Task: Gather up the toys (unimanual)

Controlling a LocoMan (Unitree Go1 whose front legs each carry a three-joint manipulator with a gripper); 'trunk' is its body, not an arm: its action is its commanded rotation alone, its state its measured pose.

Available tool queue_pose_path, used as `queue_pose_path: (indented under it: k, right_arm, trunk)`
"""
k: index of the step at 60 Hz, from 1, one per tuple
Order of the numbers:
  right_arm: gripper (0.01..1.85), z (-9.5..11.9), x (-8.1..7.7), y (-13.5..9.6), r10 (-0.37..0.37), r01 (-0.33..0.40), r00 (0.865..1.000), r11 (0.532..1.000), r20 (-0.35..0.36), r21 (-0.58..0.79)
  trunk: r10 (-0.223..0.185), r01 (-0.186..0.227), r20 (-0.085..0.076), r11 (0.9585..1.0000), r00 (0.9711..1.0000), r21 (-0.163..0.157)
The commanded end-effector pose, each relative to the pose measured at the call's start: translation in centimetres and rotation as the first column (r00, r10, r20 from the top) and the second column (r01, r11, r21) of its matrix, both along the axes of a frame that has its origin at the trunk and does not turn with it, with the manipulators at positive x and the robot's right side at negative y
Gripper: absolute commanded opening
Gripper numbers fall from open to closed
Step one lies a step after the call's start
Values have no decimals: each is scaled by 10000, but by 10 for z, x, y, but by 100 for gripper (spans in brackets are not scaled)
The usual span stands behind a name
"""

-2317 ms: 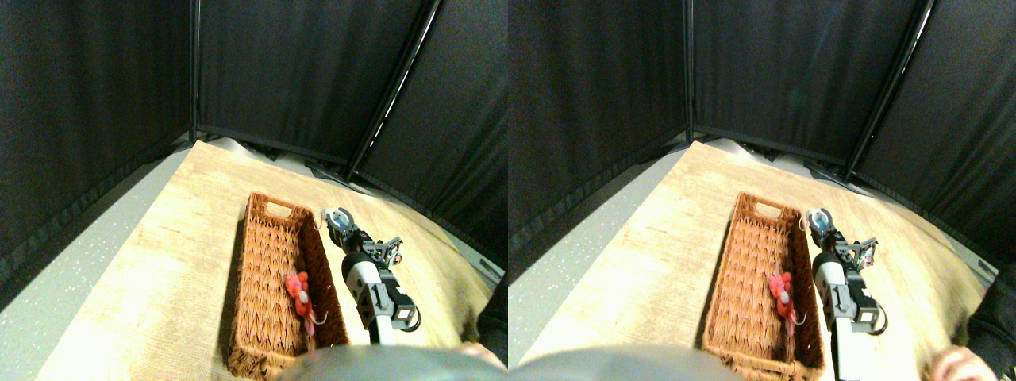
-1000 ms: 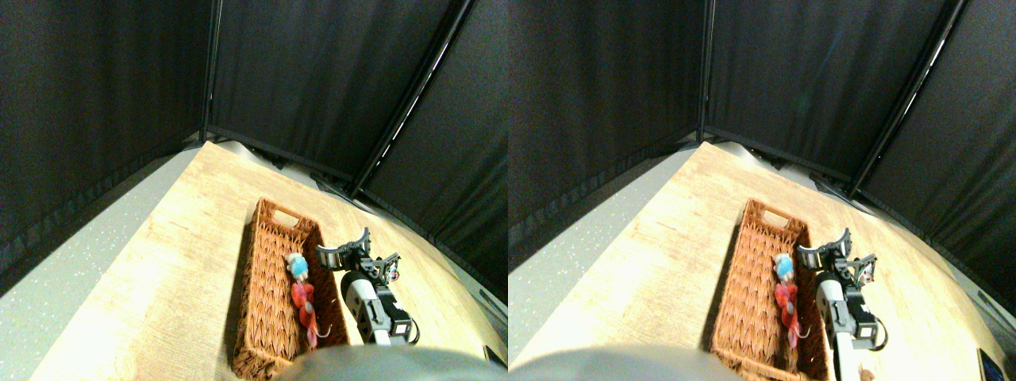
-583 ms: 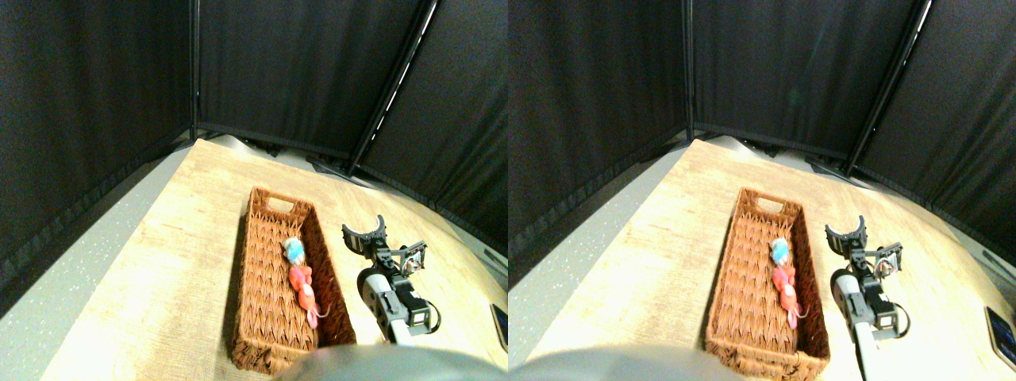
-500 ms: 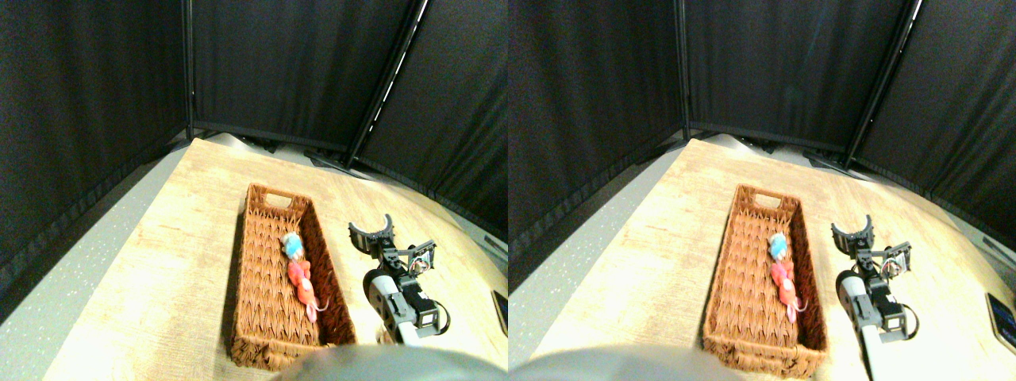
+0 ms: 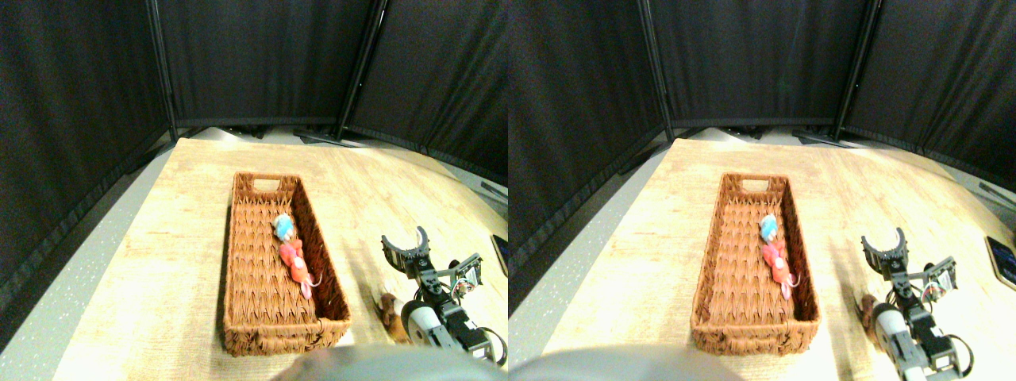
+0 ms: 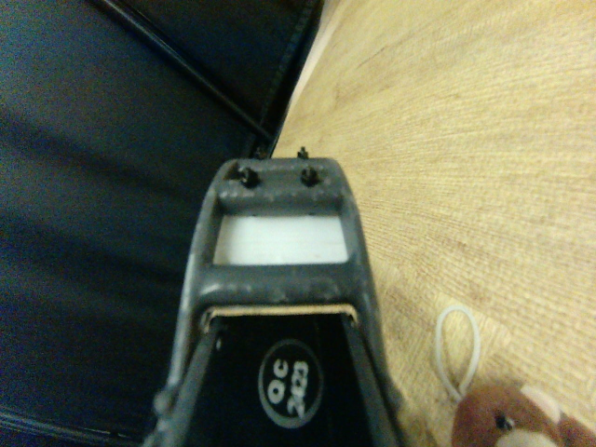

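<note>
Wicker basket (image 5: 238, 262) on the wooden table (image 5: 159, 262) holds a blue toy (image 5: 282, 227) and a red toy (image 5: 293, 260). We note a brown toy (image 5: 388, 311) on the table beside the right gripper (image 5: 405, 247), whose jaws stand wide and empty.

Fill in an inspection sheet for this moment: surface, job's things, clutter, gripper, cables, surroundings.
Surface: light wooden table, grey floor beside it.
Job's things: blue toy and red toy lie end to end in the wicker basket; brown toy on the table right of the basket, its white loop tail showing in the wrist view.
Clutter: a dark flat object at the right table edge, too cut off to name.
Gripper: right gripper open, empty, off to the basket's right.
Cables: thin wires by the gripper's camera mount.
Surroundings: black curtains on poles.
</note>
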State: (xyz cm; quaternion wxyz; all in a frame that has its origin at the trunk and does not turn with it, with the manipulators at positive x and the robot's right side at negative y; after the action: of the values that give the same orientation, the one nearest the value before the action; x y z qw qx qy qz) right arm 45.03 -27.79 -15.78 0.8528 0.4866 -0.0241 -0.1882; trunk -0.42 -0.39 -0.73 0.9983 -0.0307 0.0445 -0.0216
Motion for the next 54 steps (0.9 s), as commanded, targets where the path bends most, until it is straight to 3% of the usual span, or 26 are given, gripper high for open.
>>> queue_pose_path:
  k: [1, 12, 27, 28, 35, 54]
  right_arm:
    - [59, 3, -10, 2, -253, 223, 9987, 9975, 450, 665]
    - [74, -14, -37, 3, -359, 302, 9985, 9908, 409, 1322]
    - [77, -17, -56, 8, -371, 283, 9985, 9793, 402, 2004]
    - [77, -17, -56, 8, -371, 283, 9985, 9793, 402, 2004]
    - [89, -23, -67, 9, -715, 679, 9974, 9723, 78, 2236]
    - [90, -42, -72, 15, -512, 613, 9979, 9418, -389, 3304]
  trunk:
    - [-97, 96, -199, 10000, 9998, -20]
    - [-277, 280, -295, 9996, 9992, 104]
    - [-382, 387, -293, 9991, 9988, 164]
    - [-471, 478, -357, 9987, 9983, 193]
    - [-475, 482, -388, 9987, 9981, 183]
    - [-337, 336, -340, 9994, 9989, -24]
